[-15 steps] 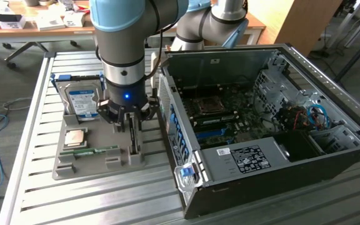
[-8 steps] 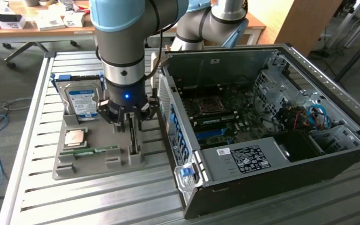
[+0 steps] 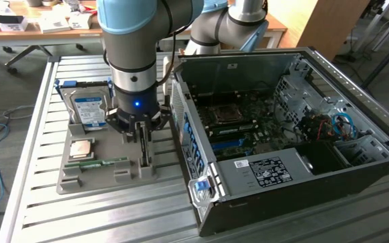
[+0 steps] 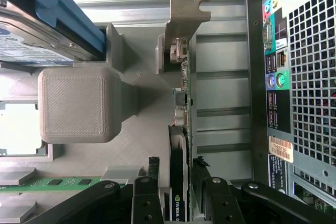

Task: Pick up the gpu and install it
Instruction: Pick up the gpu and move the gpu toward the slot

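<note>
As the scene stands: the gripper [image 3: 142, 134] is down over the grey holder [image 3: 100, 178] on the slatted table [image 3: 113, 217], at the slot that carries the gpu.
Gpu location: the gpu [image 4: 181, 129] stands on edge in the holder's slot, seated and not lifted. Its silver bracket [image 4: 185, 22] is at the end away from the jaws.
Jaws: apart, one finger on each side of the card's upper edge. A gap shows on one side; contact on the other side cannot be told.
Neighbours, exterior view: the hard drive [image 3: 89, 109] is at 10 o'clock of the gripper, the memory stick [image 3: 100, 163] at 8 o'clock, and the open computer case [image 3: 282, 136] at 3 o'clock, its rear panel just beside the slot.
Risk, off-centre grip: likely if one finger meets the board first. The card would be pushed sideways in its slot and could tilt or bind.
Risk, slip: the board is thin and flat, so a shallow hold on its edge may let it rotate.
Risk, snag: the bracket may catch on the holder if the card rises tilted.
Risk, collision: the case wall is close, so a sideways drift toward 3 o'clock would probably strike it.
</note>
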Robot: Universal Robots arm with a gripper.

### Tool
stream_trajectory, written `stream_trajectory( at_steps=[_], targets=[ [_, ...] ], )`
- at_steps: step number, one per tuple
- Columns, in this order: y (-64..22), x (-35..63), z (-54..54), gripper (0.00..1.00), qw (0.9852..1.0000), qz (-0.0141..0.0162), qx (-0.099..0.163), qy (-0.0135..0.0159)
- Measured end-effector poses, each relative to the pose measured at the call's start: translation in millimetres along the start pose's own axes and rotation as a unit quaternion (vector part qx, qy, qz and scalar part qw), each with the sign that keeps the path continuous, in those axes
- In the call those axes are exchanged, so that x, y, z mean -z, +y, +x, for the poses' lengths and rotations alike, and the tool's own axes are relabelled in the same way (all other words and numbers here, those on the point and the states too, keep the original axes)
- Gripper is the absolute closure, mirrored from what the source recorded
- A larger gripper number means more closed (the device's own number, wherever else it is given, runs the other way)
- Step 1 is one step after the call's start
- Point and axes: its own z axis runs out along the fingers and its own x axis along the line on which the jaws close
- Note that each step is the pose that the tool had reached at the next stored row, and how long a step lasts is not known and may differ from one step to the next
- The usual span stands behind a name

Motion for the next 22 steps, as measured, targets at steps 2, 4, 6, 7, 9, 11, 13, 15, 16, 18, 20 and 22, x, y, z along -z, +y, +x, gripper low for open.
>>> stream_trajectory(
  at_steps=[2, 4, 6, 7, 9, 11, 13, 15, 16, 18, 20, 22],
  targets=[
    [0.1, -0.1, -1.0, 0.61, 1.0000, 0.0000, 0.000, 0.0000],
    [0.1, -0.1, -0.9, 0.61, 1.0000, 0.0000, 0.000, 0.0000],
    [0.0, -0.9, -1.0, 0.61, 1.0000, 0.0000, 0.000, 0.0000],
    [0.0, -1.5, -1.0, 0.61, 1.0000, 0.0000, 0.000, 0.0000],
    [-0.1, -1.6, -0.9, 0.61, 1.0000, 0.0002, 0.000, 0.0002],
    [-0.1, -2.2, -1.0, 0.61, 1.0000, 0.0001, 0.000, 0.0001],
    [-0.1, -2.6, -1.0, 0.61, 1.0000, 0.0001, 0.000, 0.0001],
    [-0.1, -3.1, -1.0, 0.61, 1.0000, 0.0000, -0.001, 0.0000],
    [-0.1, -3.3, -1.0, 0.61, 1.0000, 0.0001, -0.001, 0.0000],
    [-0.2, -3.3, -0.9, 0.61, 1.0000, 0.0002, -0.001, 0.0000],
    [-0.1, -3.4, -0.9, 0.61, 1.0000, 0.0001, -0.001, 0.0000],
    [-0.2, -3.4, -1.0, 0.61, 1.0000, 0.0001, -0.001, 0.0000]
  ],
)
